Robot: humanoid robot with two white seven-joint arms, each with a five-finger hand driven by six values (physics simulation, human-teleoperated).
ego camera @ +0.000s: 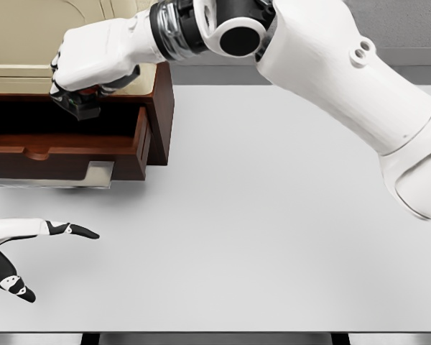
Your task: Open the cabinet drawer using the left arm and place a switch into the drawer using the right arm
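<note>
Fingers [75, 230] of the left hand [18, 251] are lying spread and relaxed at the lower left, gripping nothing and resting well clear of the cabinet [161, 108]. Farther back, the drawer [140, 147] is standing pulled out, so the opening step is looking done. Above its dark interior, the right hand [93, 68] is curling its fingers around a small dark switch [82, 106], holding it just over the drawer opening. Releasing the switch inside is what is remaining, judging by this view. Rightward, the white table [287, 237] is stretching away under the right arm.
</note>
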